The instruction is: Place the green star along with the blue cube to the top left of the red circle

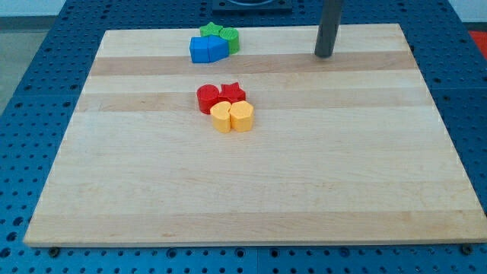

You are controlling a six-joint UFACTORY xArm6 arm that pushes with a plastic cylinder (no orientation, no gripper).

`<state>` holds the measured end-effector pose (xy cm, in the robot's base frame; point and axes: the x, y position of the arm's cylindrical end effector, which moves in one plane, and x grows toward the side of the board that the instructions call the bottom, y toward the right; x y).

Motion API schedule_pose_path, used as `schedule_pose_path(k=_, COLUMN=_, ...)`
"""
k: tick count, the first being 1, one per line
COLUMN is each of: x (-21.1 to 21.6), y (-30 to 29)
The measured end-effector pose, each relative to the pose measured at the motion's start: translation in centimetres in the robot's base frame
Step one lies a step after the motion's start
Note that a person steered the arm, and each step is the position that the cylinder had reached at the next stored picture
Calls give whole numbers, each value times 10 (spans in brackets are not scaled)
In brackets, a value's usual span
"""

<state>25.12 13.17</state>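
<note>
Because my tip, a bare rod with no pincer, stands far right of the green star and blue cube, an off-centre push may scatter them

Bkgd only. I see a pale wooden board w/ lengthwise grain bands, some strips lighter, some darker; it fills most of the view. It sits on a blue perforated table, regular grid of small dark holes, visible on the view's left, right and along the bottom edge. At the view's top, a strip of grey surface, too little shown to ID. Light even, soft, no hard shadows.
</note>
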Motion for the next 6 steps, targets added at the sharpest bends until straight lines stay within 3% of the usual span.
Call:
schedule_pose_path(k=1, x=-55, y=-5)
schedule_pose_path(k=2, x=-59, y=-26)
schedule_pose_path(k=3, x=-59, y=-101)
schedule_pose_path(k=4, x=-59, y=-172)
schedule_pose_path(k=6, x=-1, y=-259)
